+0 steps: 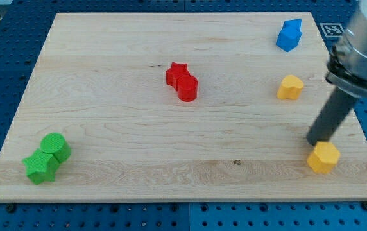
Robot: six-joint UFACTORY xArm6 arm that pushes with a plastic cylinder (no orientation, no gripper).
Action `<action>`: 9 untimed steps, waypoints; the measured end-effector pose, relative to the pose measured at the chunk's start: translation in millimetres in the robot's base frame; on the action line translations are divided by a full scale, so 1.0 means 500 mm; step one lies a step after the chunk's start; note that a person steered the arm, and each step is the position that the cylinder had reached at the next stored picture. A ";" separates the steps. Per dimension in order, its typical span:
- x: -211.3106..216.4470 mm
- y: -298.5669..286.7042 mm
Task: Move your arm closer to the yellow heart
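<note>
Rod tip (313, 142) down at board's lower right corner, holding nothing, touching yellow hexagon block (323, 157). Yellow heart (290, 86) near right edge, below blue block (289, 34). Suggested: slide tip toward top edge, stop just beside heart, avoid dragging hexagon.

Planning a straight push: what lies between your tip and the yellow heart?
Nothing: the camera view shows only bare board between my tip and the yellow heart.

The light is bright and even over the wooden tabletop (138, 128). The blocks throw only short, soft shadows (no glare anywhere). The arm (360, 45) at the view's right is blurred, the blocks stay sharp.
</note>
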State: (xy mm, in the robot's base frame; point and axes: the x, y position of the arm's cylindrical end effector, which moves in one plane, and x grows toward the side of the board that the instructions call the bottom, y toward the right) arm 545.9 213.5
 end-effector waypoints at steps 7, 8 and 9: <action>-0.355 -0.148; -0.358 -0.080; -0.359 -0.029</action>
State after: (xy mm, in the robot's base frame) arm 366.1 199.2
